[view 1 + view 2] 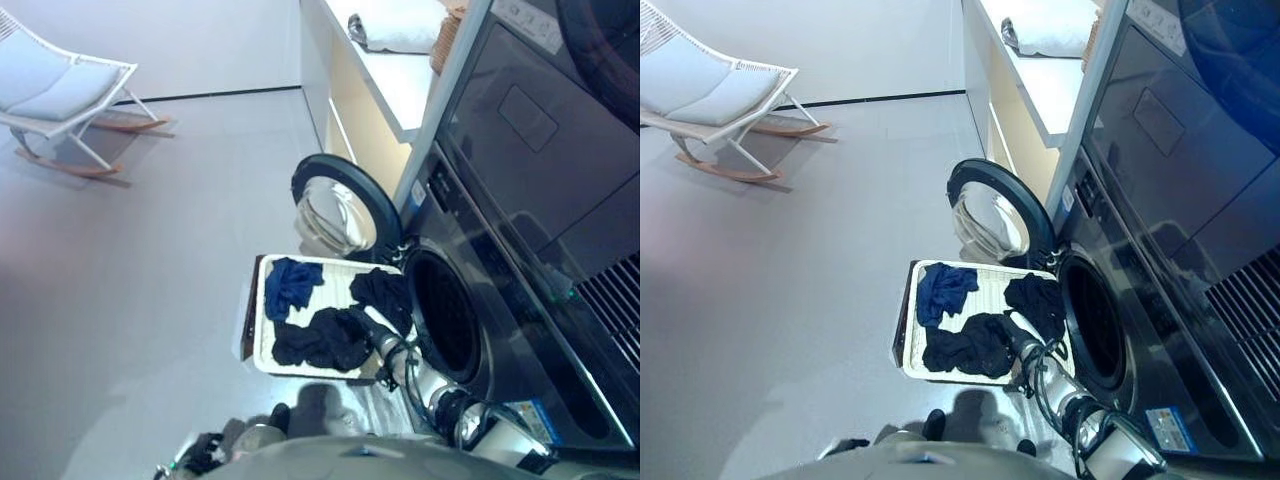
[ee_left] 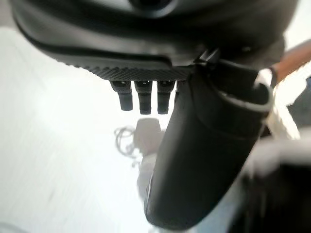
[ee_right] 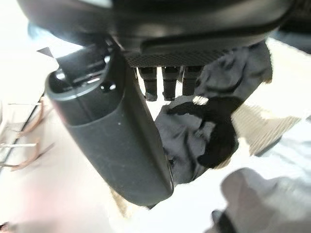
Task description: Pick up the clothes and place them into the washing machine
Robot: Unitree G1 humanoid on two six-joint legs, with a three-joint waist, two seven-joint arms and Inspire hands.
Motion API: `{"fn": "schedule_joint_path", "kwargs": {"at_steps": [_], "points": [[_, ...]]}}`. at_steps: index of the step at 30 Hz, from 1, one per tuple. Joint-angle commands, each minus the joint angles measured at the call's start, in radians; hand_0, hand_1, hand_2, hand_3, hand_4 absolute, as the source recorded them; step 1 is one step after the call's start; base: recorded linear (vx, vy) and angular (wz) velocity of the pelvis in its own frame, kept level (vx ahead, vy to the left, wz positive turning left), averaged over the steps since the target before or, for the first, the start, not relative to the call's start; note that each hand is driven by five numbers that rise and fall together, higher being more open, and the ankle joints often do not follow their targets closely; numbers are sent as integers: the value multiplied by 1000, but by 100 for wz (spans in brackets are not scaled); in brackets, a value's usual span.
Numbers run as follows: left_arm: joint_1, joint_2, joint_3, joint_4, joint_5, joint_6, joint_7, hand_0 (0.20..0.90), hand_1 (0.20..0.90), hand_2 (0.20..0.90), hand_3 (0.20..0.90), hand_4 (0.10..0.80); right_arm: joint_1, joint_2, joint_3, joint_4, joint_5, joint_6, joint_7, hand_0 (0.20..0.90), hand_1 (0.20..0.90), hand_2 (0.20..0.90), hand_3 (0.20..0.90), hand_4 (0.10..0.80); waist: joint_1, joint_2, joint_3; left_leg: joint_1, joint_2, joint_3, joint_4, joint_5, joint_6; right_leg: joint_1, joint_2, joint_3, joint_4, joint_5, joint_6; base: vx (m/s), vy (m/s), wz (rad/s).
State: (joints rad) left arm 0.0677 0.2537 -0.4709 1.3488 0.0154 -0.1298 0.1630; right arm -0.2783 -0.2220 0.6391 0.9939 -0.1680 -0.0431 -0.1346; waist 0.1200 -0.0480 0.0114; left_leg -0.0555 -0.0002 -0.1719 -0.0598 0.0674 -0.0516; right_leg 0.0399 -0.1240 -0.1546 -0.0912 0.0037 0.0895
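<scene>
Clothes (image 1: pixel 320 338) in tray (image 1: pixel 262 340) on brown stand by washing machine (image 1: pixel 470 320), right hand (image 1: pixel 372 335) open over them

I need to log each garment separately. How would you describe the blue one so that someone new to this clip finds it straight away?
Find the washing machine with its round door swung open. On a stand before it lies a white tray of clothes. The blue garment lies at the tray's corner farthest from the drum opening; the other two pieces are black.
</scene>
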Motion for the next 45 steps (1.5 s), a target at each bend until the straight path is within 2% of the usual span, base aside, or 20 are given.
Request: {"fn": "schedule_joint_path", "kwargs": {"at_steps": [1, 5, 9, 11, 12, 14, 16, 20, 23, 25, 26, 27, 30, 36, 38, 40, 41, 42, 45], "points": [[-89, 44, -10, 44, 29, -26, 37, 900, 900, 900, 900, 800, -110, 26, 21, 13, -70, -37, -69, 900, 900, 900, 900, 800, 21, 2, -44, -68, -45, 9, 3, -10, 25, -37, -52, -5, 78, 4, 60, -58, -1, 21], [-136, 45, -65, -23, 33, -33, 72, 900, 900, 900, 900, 800, -216, 30, 55, 123, -141, -6, -139, 900, 900, 900, 900, 800, 52, 22, 15, -147, -55, -23, 0, 22, 12, -74, -61, -44, 68, 16, 62, -127, 2, 28], [-182, 50, -97, -45, 22, -41, 96, 900, 900, 900, 900, 800, -295, 33, 75, 181, -158, 8, -180, 900, 900, 900, 900, 800, 63, 40, 67, -218, -65, -37, 19, 42, 5, -124, -67, -51, 78, 28, 57, -172, 10, 36], [-245, 54, -119, -71, -16, -51, 128, 900, 900, 900, 900, 800, -365, 29, 83, 233, -135, 17, -215, 900, 900, 900, 900, 800, 70, 65, 124, -296, -79, -53, 29, 74, -3, -187, -67, -51, 92, 36, 46, -191, 7, 37], [-246, 54, -119, -71, -16, -51, 127, 900, 900, 900, 900, 800, -367, 29, 83, 234, -135, 16, -215, 900, 900, 900, 900, 800, 69, 65, 122, -300, -79, -53, 31, 74, -3, -192, -67, -51, 94, 35, 46, -109, 27, 32], [-278, 56, -135, -91, -39, -62, 154, 900, 900, 900, 900, 800, -434, 21, 95, 259, -127, 25, -233, 900, 900, 900, 900, 800, 79, 88, 167, -353, -92, -52, 56, 85, -2, -249, -69, -26, 117, 48, 39, -102, 83, 13], [-296, 58, -134, -87, -63, -63, 166, 900, 900, 900, 900, 800, -484, 19, 98, 281, -126, 31, -249, 900, 900, 900, 900, 800, 89, 96, 189, -383, -91, -47, 55, 96, 0, -292, -66, -3, 128, 56, 34, -93, 79, -12], [-335, 61, -141, -97, -74, -62, 189, 900, 900, 900, 900, 800, -541, 7, 89, 340, -129, 48, -282, 900, 900, 900, 900, 800, 105, 113, 221, -434, -99, -40, 72, 104, 1, -341, -65, 8, 148, 57, 29, -82, 51, -14], [-398, 66, -157, -127, -98, -70, 223, 900, 900, 900, 900, 800, -638, -18, 98, 416, -157, 78, -308, 900, 900, 900, 900, 800, 124, 148, 279, -514, -115, -31, 112, 110, 0, -425, -66, 25, 198, 55, 19, -174, 63, 1], [-421, 55, -169, -142, -94, -68, 234, 900, 900, 900, 900, 800, -669, -38, 91, 450, -175, 92, -321, 900, 900, 900, 900, 800, 136, 171, 292, -548, -119, -24, 133, 111, -1, -467, -69, 25, 222, 52, 17, -91, 62, -10], [-421, 55, -169, -141, -94, -67, 234, 900, 900, 900, 900, 800, -669, -38, 90, 450, -175, 92, -321, 900, 900, 900, 900, 800, 137, 170, 293, -548, -120, -23, 135, 109, -1, -468, -70, 27, 226, 49, 17, -100, 79, -14], [-444, 46, -179, -166, -100, -67, 246, 900, 900, 900, 900, 800, -701, -59, 88, 478, -199, 110, -328, 900, 900, 900, 900, 800, 146, 197, 313, -586, -130, -21, 166, 106, 1, -515, -70, 36, 263, 40, 11, -83, 66, -11], [-471, 40, -196, -202, -98, -72, 253, 900, 900, 900, 900, 800, -750, -110, 88, 522, -226, 134, -312, 900, 900, 900, 900, 800, 158, 234, 325, -635, -141, -15, 194, 106, 0, -572, -80, 45, 304, 29, 6, -75, 49, -5], [-494, 32, -195, -223, -105, -76, 266, 900, 900, 900, 900, 800, -809, -191, 75, 535, -231, 140, -298, 900, 900, 900, 900, 800, 160, 274, 351, -705, -150, 2, 242, 104, -8, -672, -85, 67, 397, -2, -5, -58, 43, -5], [-499, 31, -196, -219, -107, -75, 269, 900, 900, 900, 900, 800, -822, -213, 78, 530, -228, 137, -297, 804, 804, 804, 804, 736, 155, 276, 358, -731, -153, 7, 265, 103, -14, -706, -84, 77, 436, -15, -12, -51, 6, 2], [-499, 28, -196, -214, -110, -74, 271, 900, 900, 900, 900, 800, -837, -223, 84, 524, -226, 136, -301, 378, 378, 378, 378, 452, 150, 274, 359, -755, -154, 13, 292, 92, -15, -741, -79, 87, 473, -25, -17, -44, 2, 5], [-501, 26, -197, -211, -109, -72, 273, 900, 900, 900, 900, 800, -844, -225, 88, 524, -227, 136, -301, 321, 321, 321, 321, 414, 148, 273, 360, -771, -153, 18, 307, 88, -14, -761, -77, 94, 491, -29, -20, -59, -5, 4], [-502, 24, -197, -208, -110, -71, 272, 900, 900, 900, 900, 800, -852, -229, 93, 524, -228, 135, -302, 300, 300, 300, 300, 400, 145, 270, 362, -780, -153, 19, 318, 84, -14, -772, -74, 101, 499, -32, -22, -47, -13, 4], [-504, 22, -195, -200, -114, -67, 273, 900, 900, 900, 900, 800, -862, -227, 103, 521, -230, 135, -307, 300, 300, 300, 300, 400, 134, 259, 367, -806, -145, 23, 358, 69, -11, -804, -62, 114, 538, -47, -32, -37, -31, -3]]}}
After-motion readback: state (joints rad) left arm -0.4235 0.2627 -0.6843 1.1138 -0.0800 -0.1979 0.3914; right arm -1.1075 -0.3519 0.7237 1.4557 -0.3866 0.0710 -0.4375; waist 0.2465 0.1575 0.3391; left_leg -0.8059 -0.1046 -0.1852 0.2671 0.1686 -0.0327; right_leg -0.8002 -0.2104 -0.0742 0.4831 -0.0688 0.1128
